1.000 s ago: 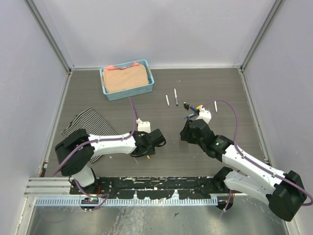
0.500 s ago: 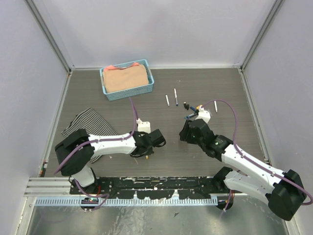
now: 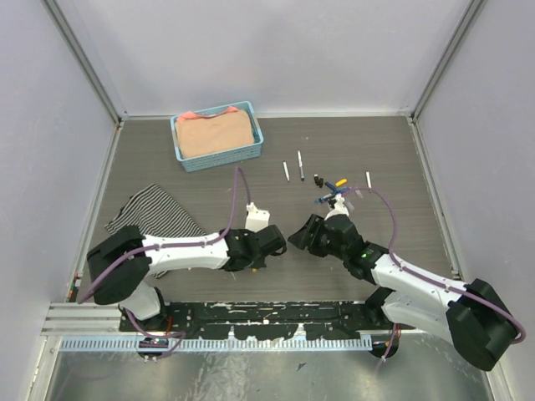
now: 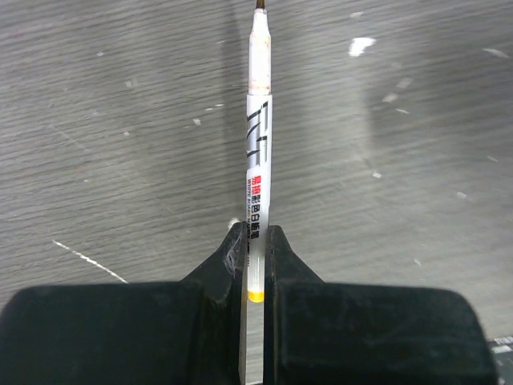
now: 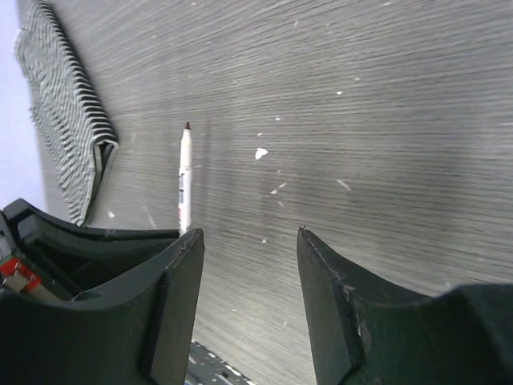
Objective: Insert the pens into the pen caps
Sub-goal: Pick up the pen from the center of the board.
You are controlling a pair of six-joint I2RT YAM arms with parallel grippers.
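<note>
My left gripper [image 4: 255,237] is shut on a white pen [image 4: 258,160] with black and red print. It grips the pen near its orange rear end, and the dark tip points away over the table. In the top view the left gripper [image 3: 272,241] faces my right gripper [image 3: 299,238], a short gap apart. The right gripper [image 5: 248,233] is open and empty, and the held pen [image 5: 184,180] shows beyond its left finger. Three more pens [image 3: 285,170] [image 3: 300,164] [image 3: 368,180] lie at the back. Small caps lie there too, among them a black cap [image 3: 318,179] and a blue cap [image 3: 321,200].
A blue basket [image 3: 185,159] holding orange cloth stands at the back left. A striped cloth [image 3: 155,210] lies at the left, beside the left arm, and shows in the right wrist view [image 5: 64,120]. Grey walls close the table on three sides.
The left gripper has closed on the pen. The right gripper has moved left and nearer, away from the caps, so the two grippers now face each other closely.
</note>
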